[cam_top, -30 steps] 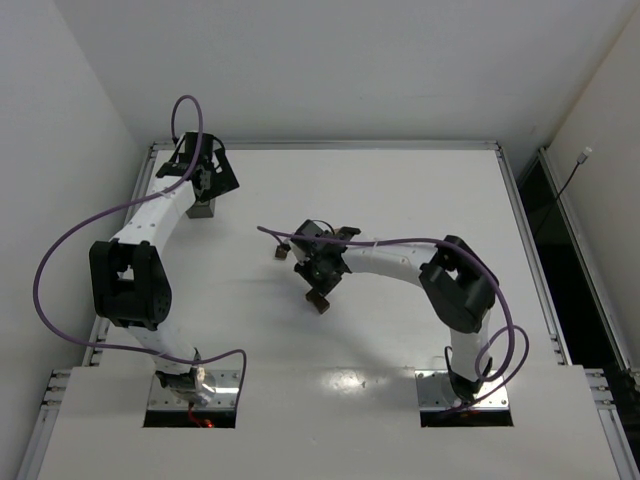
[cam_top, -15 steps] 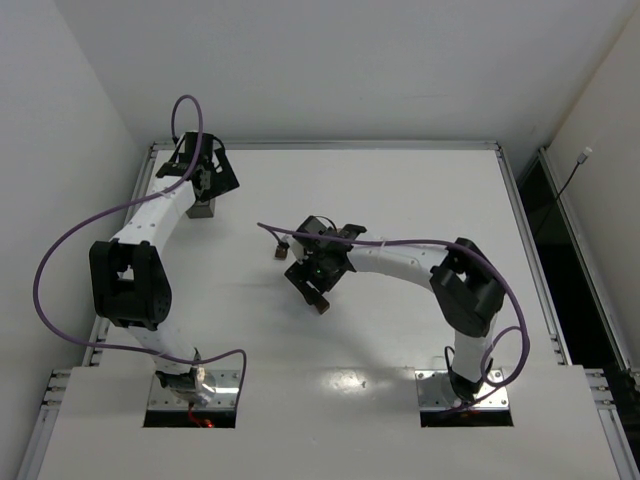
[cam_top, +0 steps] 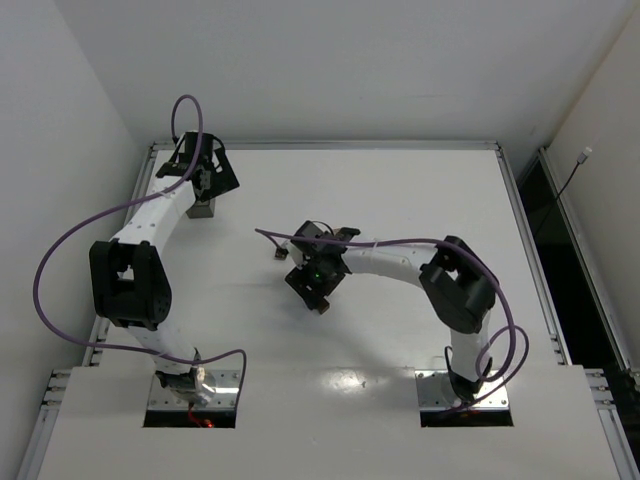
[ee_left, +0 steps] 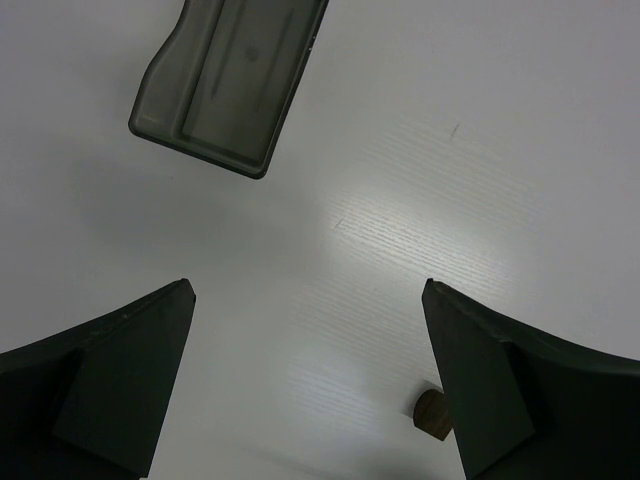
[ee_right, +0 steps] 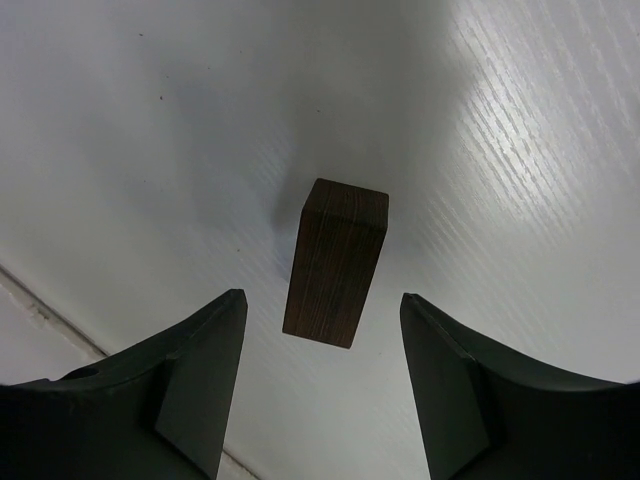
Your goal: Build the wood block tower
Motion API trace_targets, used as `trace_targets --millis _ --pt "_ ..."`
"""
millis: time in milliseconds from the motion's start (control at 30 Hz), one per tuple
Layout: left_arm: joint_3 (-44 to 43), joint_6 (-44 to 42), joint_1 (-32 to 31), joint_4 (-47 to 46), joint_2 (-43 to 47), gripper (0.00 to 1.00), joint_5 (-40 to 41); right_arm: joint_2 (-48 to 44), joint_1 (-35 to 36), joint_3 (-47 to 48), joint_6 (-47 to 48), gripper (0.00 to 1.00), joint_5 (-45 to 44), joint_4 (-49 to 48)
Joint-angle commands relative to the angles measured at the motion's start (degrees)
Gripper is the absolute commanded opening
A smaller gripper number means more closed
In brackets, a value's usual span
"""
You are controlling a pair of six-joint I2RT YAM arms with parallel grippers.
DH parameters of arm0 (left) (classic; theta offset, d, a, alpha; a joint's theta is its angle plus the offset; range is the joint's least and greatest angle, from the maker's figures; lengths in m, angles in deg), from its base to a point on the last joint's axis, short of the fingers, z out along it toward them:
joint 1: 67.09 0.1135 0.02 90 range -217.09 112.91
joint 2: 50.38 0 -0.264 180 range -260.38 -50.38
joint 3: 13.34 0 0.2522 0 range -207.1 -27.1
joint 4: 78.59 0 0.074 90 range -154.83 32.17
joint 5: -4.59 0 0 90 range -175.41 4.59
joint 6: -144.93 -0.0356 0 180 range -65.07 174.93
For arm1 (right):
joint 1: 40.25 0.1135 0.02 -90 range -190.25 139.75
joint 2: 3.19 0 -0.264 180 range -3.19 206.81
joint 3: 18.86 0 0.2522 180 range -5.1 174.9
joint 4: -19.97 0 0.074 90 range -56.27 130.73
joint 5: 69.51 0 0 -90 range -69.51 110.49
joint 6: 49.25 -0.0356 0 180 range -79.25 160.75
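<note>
A dark brown block lies flat on the white surface, near its middle. It sits between the right jaws, which are spread and clear of it on both sides. The left jaws are spread wide near the far left corner. A grey box lies just beyond them, and another brown block is partly hidden behind them.

Two white tubular arms, bulky black joint housings, purple cables looping back from left claw and right claw, green light just behind right claw, matte dark wedge-shaped fingers.
</note>
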Motion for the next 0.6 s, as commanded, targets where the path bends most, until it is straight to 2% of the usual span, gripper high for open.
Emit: trace_targets --millis 0,133,233,267,333,367,567 --pt "-0.14 0.03 0.27 -1.37 0.24 0.96 -0.34 1.29 0.26 1.50 -0.09 0.59 -0.11 -0.40" --pt "-0.14 0.03 0.80 -1.37 0.24 0.96 -0.34 2.43 0.26 1.50 -0.09 0.54 -0.11 -0.40" --pt "-0.66 0.03 0.80 -1.37 -0.28 0.96 -0.34 3.05 -0.26 2.03 -0.09 0.44 -0.64 -0.40" --pt "-0.67 0.03 0.80 -1.37 -0.28 0.96 -0.34 3.05 -0.27 2.03 -0.09 0.32 -1.25 -0.40" --pt "-0.67 0.03 0.80 -1.37 -0.28 0.96 -0.34 3.05 -0.27 2.56 -0.09 0.18 -1.25 -0.40" --pt "-0.67 0.03 0.80 -1.37 -0.28 0.96 -0.34 3.05 -0.27 2.56 -0.09 0.01 -1.25 -0.40" --pt "-0.67 0.03 0.80 -1.37 -0.28 0.96 -0.34 -3.00 -0.27 2.56 -0.61 0.00 -1.25 0.91"
